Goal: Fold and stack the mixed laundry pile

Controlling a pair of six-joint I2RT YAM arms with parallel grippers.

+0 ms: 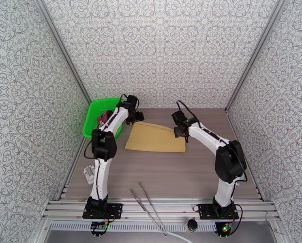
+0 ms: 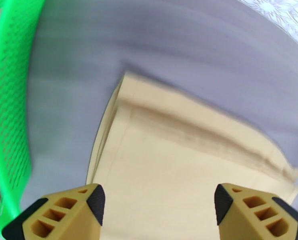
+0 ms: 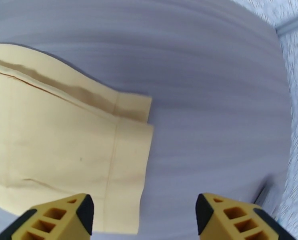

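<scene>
Left gripper (image 2: 159, 205): I see the jaws spread wide with nothing between them. It hangs over the left end of the tan cloth (image 2: 181, 165), and I cannot tell whether its yellow fingertips (image 2: 93, 205) touch the fabric.
Right gripper (image 3: 145, 213): I read it as wide apart too, and empty. One fingertip is over the cloth's hemmed right edge and the other is over the bare table (image 3: 213, 97).
Tan cloth: folded flat into a rough rectangle. It lies on the table between the two arms, toward the far side. At its right end the layered hems sit slightly offset from each other.
Maroon garment (image 1: 106, 117): bunched inside the green basket (image 1: 95, 106), partly hidden behind the left arm.
Green basket: at the far-left of the table, just beside the cloth's left end and not touching it.
Picture quality: both wrist views are smeared, so I cannot make out fine creases in the cloth.
</scene>
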